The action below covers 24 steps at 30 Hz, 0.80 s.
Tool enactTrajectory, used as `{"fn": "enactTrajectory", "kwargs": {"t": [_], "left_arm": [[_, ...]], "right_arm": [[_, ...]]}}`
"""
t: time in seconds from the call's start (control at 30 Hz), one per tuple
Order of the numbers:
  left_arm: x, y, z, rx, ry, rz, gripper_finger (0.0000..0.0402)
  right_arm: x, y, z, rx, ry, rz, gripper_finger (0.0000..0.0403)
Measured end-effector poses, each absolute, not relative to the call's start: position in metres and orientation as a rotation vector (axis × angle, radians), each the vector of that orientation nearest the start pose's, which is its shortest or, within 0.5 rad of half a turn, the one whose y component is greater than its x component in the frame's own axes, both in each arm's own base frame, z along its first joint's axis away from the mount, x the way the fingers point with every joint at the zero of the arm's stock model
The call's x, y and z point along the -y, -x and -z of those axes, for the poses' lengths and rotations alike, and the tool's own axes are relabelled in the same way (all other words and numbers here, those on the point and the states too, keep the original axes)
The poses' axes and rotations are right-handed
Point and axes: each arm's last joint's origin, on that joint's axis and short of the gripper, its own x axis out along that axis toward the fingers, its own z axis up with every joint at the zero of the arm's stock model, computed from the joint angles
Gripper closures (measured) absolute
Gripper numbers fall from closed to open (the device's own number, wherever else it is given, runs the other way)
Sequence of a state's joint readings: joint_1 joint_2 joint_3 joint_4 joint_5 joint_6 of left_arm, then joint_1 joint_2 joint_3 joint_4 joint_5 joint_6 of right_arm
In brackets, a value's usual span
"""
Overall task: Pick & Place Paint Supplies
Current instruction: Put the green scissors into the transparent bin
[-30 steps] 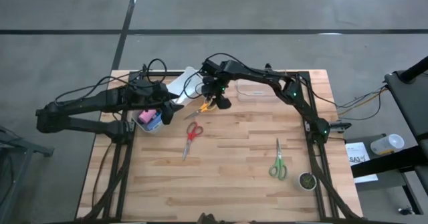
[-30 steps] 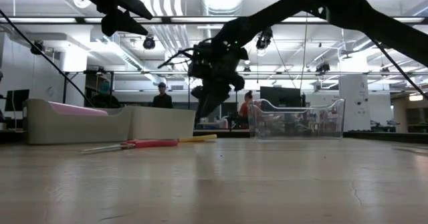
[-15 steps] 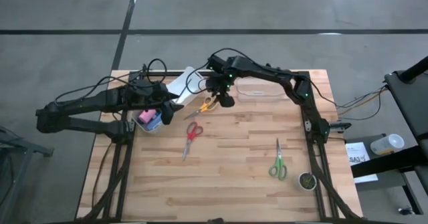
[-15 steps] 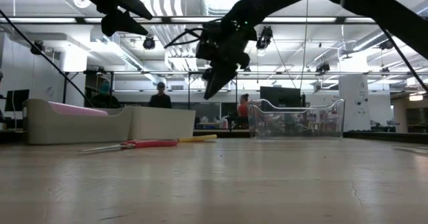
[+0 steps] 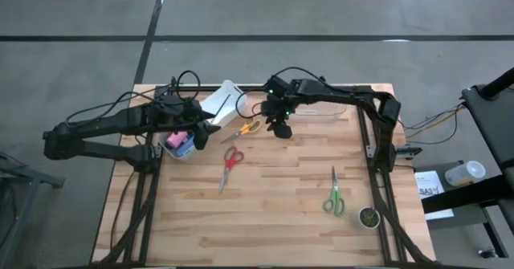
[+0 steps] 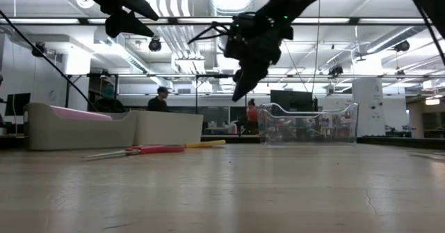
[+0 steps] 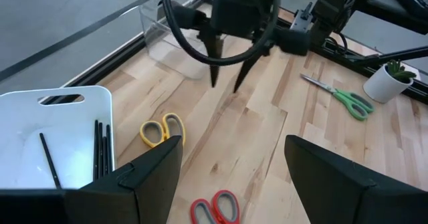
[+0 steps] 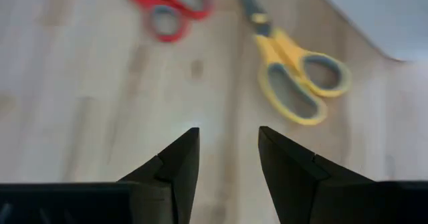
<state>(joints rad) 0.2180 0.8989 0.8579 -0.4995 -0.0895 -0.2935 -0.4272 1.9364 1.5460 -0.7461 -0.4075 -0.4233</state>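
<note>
Right tool (image 5: 280,129) now farther from yellow scissors (image 5: 247,128).

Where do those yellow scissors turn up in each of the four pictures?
High view: yellow scissors, just left of the right gripper.
Low view: only a yellow handle lying flat, left of centre.
Left wrist view: handles beside the white tray.
Right wrist view: upper right.
Shared landmark: red scissors nearby.

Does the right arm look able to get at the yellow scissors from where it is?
Probably yes: the right gripper hangs open and empty beside the yellow scissors, which lie flat on bare table with nothing between them.
</note>
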Motion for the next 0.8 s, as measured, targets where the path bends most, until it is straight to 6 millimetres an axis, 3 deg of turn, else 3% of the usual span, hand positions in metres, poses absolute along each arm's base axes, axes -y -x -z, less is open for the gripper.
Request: {"fn": "enactTrajectory", "kwargs": {"t": [0.17,0.37,0.6,0.7,0.8], "left_arm": [[-0.043,-0.181,-0.31,-0.494,0.319,-0.378,0.013],[-0.043,-0.181,-0.31,-0.493,0.319,-0.378,0.013],[-0.043,-0.181,-0.31,-0.494,0.319,-0.378,0.013],[-0.043,-0.181,-0.31,-0.493,0.319,-0.377,0.013],[-0.043,-0.181,-0.31,-0.494,0.319,-0.378,0.013]], "right_arm": [[0.146,-0.362,-0.217,-0.918,0.099,-0.053,0.0255],[0.142,-0.354,-0.193,-0.797,0.528,-0.202,0.0255],[0.163,-0.352,-0.168,-0.561,0.311,-0.296,0.0255],[0.162,-0.355,-0.17,-0.522,0.317,-0.28,0.0255],[0.154,-0.354,-0.17,-0.564,0.166,-0.236,0.0255]]}}
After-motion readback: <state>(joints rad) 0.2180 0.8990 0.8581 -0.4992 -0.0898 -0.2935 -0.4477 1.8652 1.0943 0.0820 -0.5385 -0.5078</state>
